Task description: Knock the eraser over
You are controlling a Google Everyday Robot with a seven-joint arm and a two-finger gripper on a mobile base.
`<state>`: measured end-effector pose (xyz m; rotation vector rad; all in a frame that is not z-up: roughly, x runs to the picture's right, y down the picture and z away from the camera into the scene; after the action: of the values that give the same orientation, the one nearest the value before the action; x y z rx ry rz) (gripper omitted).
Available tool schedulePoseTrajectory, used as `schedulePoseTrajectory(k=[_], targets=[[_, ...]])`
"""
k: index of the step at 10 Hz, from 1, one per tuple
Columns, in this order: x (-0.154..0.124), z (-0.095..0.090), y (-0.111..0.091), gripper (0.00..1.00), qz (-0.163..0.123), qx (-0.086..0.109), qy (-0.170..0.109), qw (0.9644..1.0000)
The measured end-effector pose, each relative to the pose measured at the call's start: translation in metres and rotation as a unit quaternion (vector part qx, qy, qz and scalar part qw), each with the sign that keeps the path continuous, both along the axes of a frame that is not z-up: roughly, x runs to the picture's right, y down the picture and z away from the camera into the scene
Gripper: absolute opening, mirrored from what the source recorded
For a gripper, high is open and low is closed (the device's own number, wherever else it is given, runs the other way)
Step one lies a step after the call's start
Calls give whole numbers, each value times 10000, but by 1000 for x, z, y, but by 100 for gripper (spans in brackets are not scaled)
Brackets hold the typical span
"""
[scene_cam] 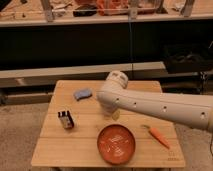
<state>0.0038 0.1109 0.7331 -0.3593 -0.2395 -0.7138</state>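
Observation:
The eraser [65,119], a small black block with pale stripes, stands upright on the left part of the wooden table [80,145]. My pale arm [150,107] reaches in from the right and ends in a rounded joint [116,82] over the table's middle, well to the right of the eraser. The gripper shows below that end of the arm. Nothing touches the eraser.
A blue pad [83,93] lies at the back left. An orange bowl [116,143] sits at the front middle and a carrot [159,136] to its right. A bit of the white cup [114,114] shows under the arm. A dark shelf unit stands behind the table.

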Motion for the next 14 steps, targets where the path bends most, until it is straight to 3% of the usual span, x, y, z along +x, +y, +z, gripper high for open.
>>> schedulePoseTrajectory(k=[4, 10, 11, 14], targets=[[-30, 14, 12, 80, -143, 21, -195, 9997], [-46, 27, 17, 80, -238, 123, -409, 9988], [-47, 32, 18, 78, -269, 144, -461, 9985], [-51, 38, 20, 49, -279, 192, -565, 9978]])
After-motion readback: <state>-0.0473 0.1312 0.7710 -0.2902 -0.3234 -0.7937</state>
